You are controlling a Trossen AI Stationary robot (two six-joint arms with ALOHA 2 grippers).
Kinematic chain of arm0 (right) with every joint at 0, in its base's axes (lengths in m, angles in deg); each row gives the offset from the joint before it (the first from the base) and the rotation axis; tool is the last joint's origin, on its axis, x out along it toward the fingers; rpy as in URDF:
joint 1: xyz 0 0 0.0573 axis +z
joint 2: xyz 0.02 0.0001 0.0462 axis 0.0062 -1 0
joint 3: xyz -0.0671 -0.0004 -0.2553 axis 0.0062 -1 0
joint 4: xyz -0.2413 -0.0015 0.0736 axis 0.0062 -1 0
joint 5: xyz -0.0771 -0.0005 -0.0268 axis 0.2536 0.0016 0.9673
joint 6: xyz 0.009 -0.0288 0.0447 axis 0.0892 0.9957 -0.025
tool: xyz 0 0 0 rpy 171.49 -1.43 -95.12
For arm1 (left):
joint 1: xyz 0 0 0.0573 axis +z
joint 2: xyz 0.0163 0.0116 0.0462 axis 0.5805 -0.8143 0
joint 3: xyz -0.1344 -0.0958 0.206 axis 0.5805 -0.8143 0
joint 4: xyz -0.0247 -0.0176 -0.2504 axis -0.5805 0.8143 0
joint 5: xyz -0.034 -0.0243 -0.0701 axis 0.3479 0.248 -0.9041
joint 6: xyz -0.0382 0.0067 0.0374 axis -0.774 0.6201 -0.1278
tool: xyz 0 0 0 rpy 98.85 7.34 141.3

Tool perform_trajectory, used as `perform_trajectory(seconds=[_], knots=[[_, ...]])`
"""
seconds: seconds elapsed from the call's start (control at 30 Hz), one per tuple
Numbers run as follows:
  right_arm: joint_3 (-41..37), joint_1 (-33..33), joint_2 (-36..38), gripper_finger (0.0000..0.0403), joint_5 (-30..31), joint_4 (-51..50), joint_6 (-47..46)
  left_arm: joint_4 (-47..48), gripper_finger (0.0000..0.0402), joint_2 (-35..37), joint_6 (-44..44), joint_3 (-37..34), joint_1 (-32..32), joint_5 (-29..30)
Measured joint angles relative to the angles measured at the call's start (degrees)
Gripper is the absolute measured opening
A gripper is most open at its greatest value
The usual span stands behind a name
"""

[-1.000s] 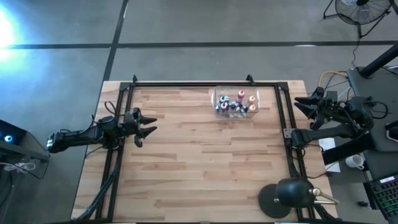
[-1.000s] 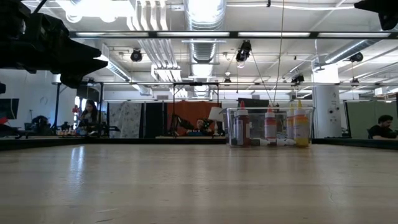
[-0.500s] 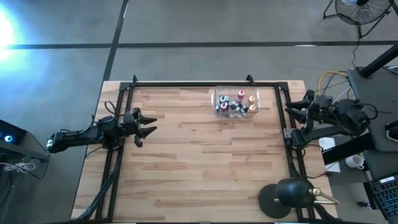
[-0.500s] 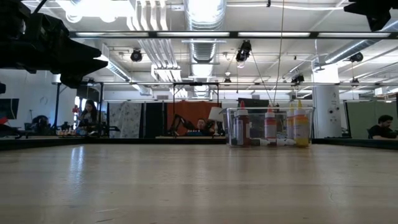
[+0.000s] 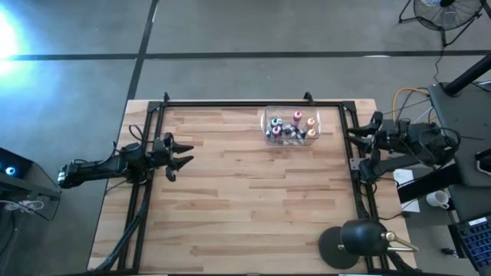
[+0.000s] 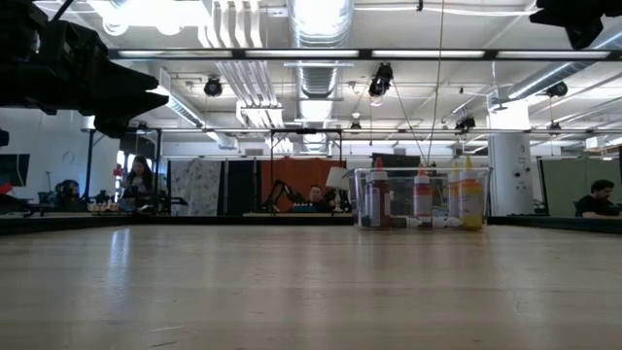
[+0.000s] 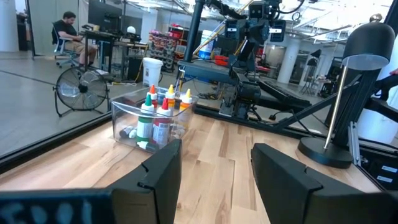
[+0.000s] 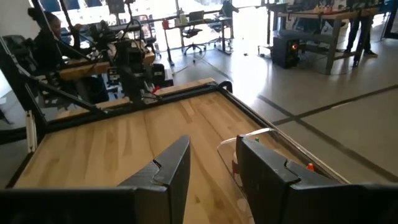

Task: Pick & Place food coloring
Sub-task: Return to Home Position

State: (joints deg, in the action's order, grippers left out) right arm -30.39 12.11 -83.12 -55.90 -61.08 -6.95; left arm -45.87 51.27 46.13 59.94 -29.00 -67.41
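Observation:
The food coloring bottles (image 5: 296,121) sit in a clear plastic box (image 5: 270,116) near the table's far edge, right of the middle. Some stand upright with red, orange and green caps and some lie on the box's floor (image 7: 153,113). The low view shows the box (image 6: 362,199) with its upright bottles (image 6: 422,198). My left gripper (image 5: 186,153) hovers open over the table's left side, pointing toward the box (image 7: 122,109). My right gripper (image 5: 354,135) is open at the table's right edge, just right of the box, whose corner (image 8: 244,138) shows past its fingers.
A black frame rail (image 5: 245,102) runs around the tabletop. A black desk lamp (image 5: 359,242) stands at the near right corner. Bare wood (image 5: 253,199) stretches between the arms and toward the near edge. People sit at desks in the room behind (image 6: 140,181).
My right arm has swung from beyond the right rail toward the table's left, closing on the box, with its fingers still open. The left arm and the box have kept still.

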Motion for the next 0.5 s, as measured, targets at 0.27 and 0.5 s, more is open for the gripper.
perform_trajectory(seconds=[0.27,0.5], knots=[[-1.0,-0.1,1.2,0.0123,0.0,1.1,0.9,0.0,0.0167,0.0,0.0,0.0,0.0,0.0],[-0.9,-0.1,1.1,0.0123,0.0,1.0,1.0,0.0,0.0167,0.0,0.0,0.0,0.0,0.0]])
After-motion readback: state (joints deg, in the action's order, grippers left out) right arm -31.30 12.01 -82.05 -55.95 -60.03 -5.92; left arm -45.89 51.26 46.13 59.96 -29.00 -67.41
